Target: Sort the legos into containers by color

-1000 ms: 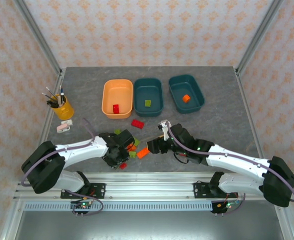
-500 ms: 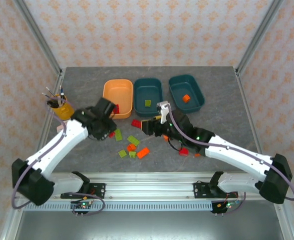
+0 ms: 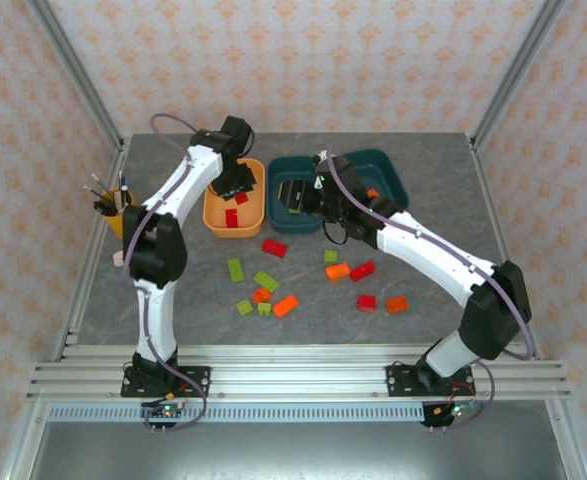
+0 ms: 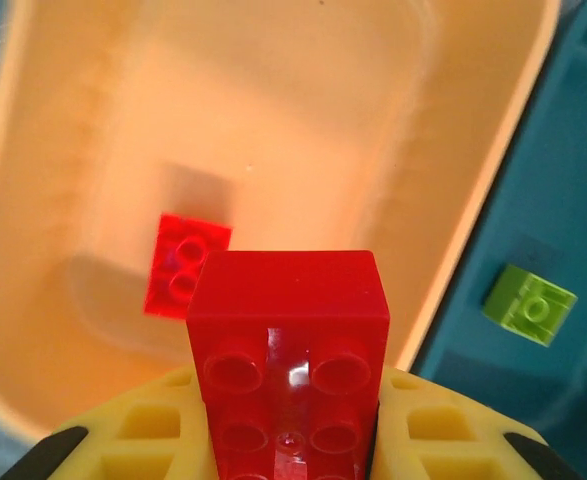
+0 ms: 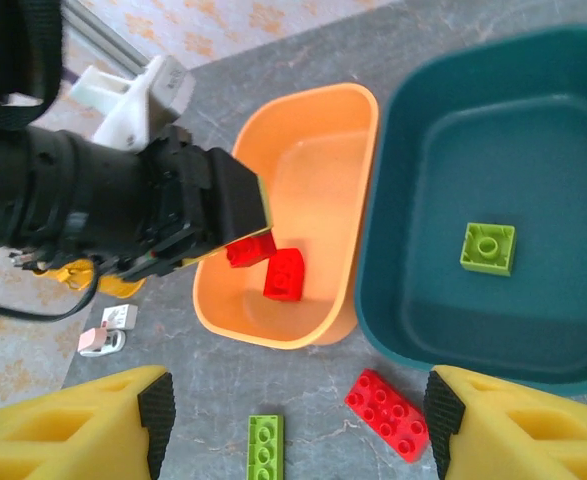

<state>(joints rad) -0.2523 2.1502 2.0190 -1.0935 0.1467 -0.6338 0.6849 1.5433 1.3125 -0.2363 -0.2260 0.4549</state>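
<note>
My left gripper hangs over the light orange tub, shut on a red brick. Another red brick lies on that tub's floor. My right gripper is open and holds nothing, hovering at the near edge of the middle teal tub, where one lime brick lies. The right teal tub holds an orange brick. Loose red, lime and orange bricks lie scattered on the table in front of the tubs.
A yellow pen cup stands at the left edge, with a small white item in front of it. Metal frame posts rise at the table's back corners. In the right wrist view a red brick and a lime brick lie between its fingers' tips.
Both arms have swung from the brick pile at the front back to the tubs. The left carried the red brick over the orange tub; the right moved to the middle teal tub.
</note>
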